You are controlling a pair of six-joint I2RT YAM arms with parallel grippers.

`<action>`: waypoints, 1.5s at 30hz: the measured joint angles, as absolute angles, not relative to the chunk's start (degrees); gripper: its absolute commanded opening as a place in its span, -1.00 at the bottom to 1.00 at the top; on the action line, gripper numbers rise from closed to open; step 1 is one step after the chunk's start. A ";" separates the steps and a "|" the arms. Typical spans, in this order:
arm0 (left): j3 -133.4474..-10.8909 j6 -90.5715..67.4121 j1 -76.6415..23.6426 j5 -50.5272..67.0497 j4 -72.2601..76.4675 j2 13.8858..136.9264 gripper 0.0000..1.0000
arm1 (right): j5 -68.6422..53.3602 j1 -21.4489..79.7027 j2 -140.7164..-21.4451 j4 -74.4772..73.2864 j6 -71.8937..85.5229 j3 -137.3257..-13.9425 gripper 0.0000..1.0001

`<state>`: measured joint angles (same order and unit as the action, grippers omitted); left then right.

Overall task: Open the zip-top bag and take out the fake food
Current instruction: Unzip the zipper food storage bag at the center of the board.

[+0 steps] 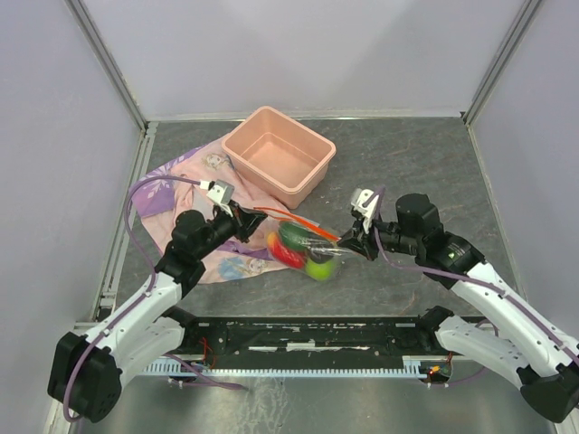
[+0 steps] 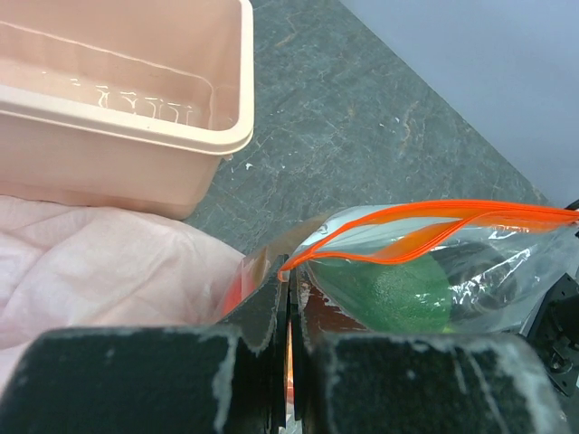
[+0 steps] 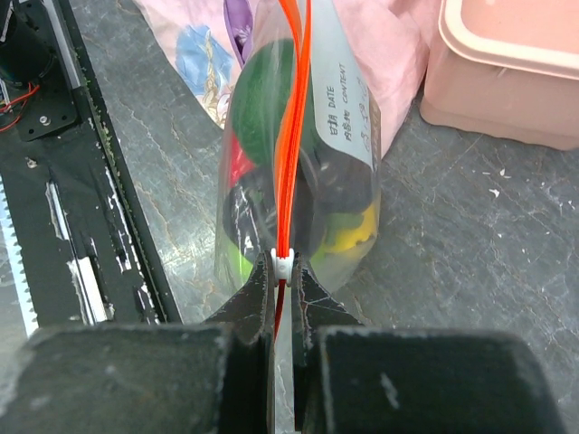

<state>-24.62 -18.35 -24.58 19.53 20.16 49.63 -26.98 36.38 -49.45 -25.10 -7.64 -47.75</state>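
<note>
Top external view: the bag (image 1: 308, 242) is stretched between both arms over the dark surface (image 1: 416, 163), near the pink tub (image 1: 303, 185) and the cloth (image 1: 172, 185). The left fingers (image 1: 253, 217) pinch its left end. The right fingers (image 1: 347, 239) pinch its right end, at the white slider (image 3: 283, 267). The orange zip (image 2: 407, 237) gapes a little. Toy food (image 1: 291, 246) sits inside.

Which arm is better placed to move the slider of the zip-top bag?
Right, probably: the right end effector pinches the white slider; the left end effector only holds the zip strip's other end.
</note>
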 measured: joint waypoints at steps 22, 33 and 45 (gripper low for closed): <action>-24.34 -21.06 -22.83 22.72 23.03 51.99 -0.95 | -21.91 36.23 -44.07 -35.94 -3.16 -48.31 -0.85; -23.99 -24.93 -22.20 33.76 33.63 59.81 -0.95 | -31.14 36.18 -44.21 -28.60 2.28 -47.72 0.67; -23.99 -27.22 -22.20 39.46 34.89 62.28 -0.95 | -29.89 36.91 -66.76 -15.44 8.82 -56.80 0.37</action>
<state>-23.99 -27.22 -22.20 39.46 34.89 62.28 -29.89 36.91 -66.76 -15.44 8.82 -56.80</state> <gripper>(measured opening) 0.035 0.711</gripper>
